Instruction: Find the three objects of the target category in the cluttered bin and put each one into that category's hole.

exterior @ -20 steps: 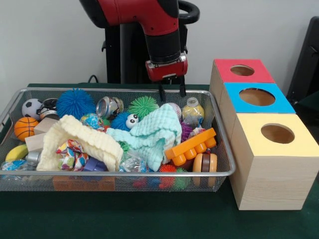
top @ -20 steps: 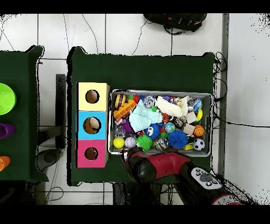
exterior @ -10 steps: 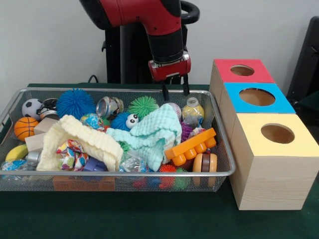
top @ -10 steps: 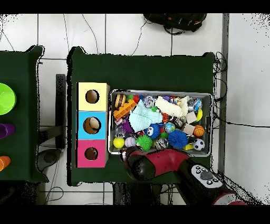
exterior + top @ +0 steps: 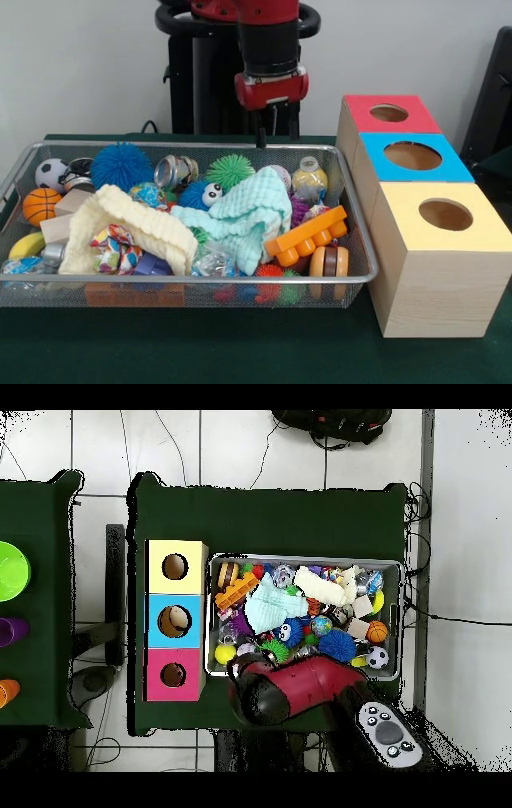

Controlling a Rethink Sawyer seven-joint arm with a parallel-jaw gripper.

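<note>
A wire mesh bin (image 5: 192,279) holds a heap of toys: a blue spiky ball (image 5: 120,164), a green spiky ball (image 5: 230,170), a soccer ball (image 5: 50,172), a basketball (image 5: 40,205), an orange toy brick (image 5: 306,234), a small bottle (image 5: 310,178) and a tin can (image 5: 176,171). A mint cloth (image 5: 244,212) and a cream cloth (image 5: 128,224) cover part of the pile. My gripper (image 5: 277,138) hangs open and empty above the bin's far rim, near the bottle. In the overhead view the red arm (image 5: 290,689) hides it.
Three wooden boxes stand in a row beside the bin, each with a round hole: red top (image 5: 362,120), blue top (image 5: 376,164), yellow top (image 5: 480,228). From overhead they lie left of the bin (image 5: 400,619), with the yellow box (image 5: 190,567) farthest from the arm.
The gripper has risen a little and drawn back toward the bin's far rim. The arm above it has swung to stand nearly upright. Nothing in the bin has moved.
</note>
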